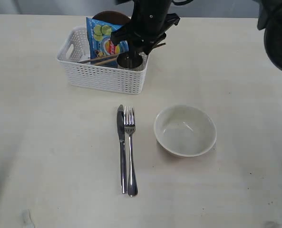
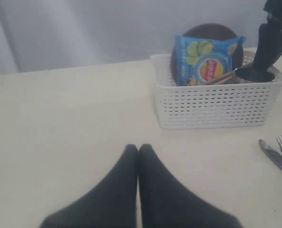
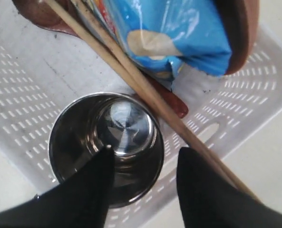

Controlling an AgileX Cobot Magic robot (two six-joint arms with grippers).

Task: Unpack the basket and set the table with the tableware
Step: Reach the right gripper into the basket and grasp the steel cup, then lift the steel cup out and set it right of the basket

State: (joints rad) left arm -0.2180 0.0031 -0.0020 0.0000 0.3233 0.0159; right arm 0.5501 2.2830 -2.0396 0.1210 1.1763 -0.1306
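Right, nearest you on the large pale cream wood-grain table (image 1: 45, 156) lie the steel knife (image 1: 121, 149) and the steel fork (image 1: 130, 152). They are side by side and touching, at about 6 o'clock from the table's middle, with handles toward you and tips pointing to 12. At 3 o'clock of them, a little apart, the cream round bowl (image 1: 184, 130) sits upright.

Your left gripper (image 2: 138, 149) is held well up over bare table with its two dark fingers pressed together on nothing.

Farther off, at 11 o'clock from the middle, stands the white rectangular plastic basket with lattice sides (image 1: 102, 78). Inside it:

- The blue chip bag (image 1: 100, 38) stands upright.
- The small brown round plate (image 1: 111, 17) stands on edge behind the bag, at the basket's 12 o'clock side.
- The brown wooden chopsticks (image 1: 100, 59) slant across the reddish-brown wooden spoon (image 3: 175, 105).
- The shiny steel cup (image 1: 130, 61) stands upright in the basket's 4 o'clock corner.

Your right gripper (image 3: 146, 153) is down at that corner with its fingers spread. One finger is inside the cup and the other is outside its wall beside the chopsticks. The rim runs between them, and a gap shows between the outer finger and the rim, so they are not clamped on it.
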